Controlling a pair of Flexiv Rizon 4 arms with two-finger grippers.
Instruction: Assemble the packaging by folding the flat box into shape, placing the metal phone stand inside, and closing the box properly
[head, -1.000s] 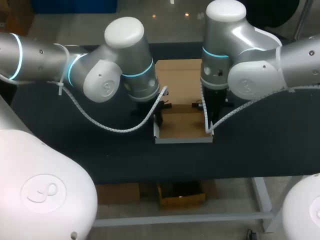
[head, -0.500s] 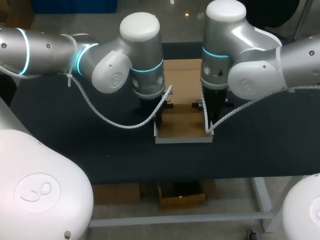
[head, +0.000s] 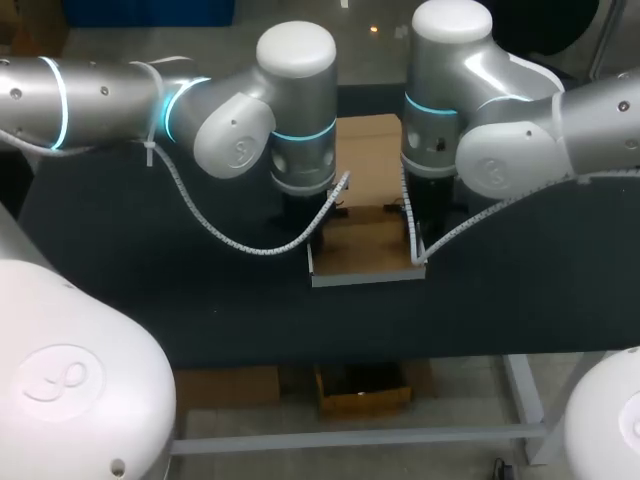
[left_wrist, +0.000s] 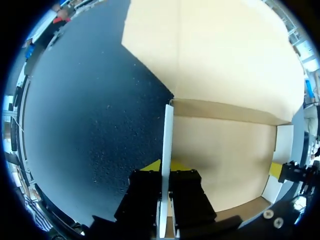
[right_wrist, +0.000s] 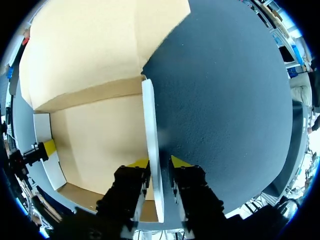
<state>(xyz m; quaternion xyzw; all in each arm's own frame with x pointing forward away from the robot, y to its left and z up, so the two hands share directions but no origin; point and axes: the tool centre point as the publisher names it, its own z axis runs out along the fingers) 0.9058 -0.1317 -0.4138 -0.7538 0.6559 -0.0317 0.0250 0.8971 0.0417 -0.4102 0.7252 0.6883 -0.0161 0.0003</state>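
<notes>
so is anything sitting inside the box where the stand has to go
Nothing visible does: the box floor is bare cardboard and its lid lies open behind. The left gripper pinches a side wall and the right gripper stands open around the other, at the edges.

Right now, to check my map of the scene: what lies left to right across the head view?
left arm → cardboard box → right arm
</notes>
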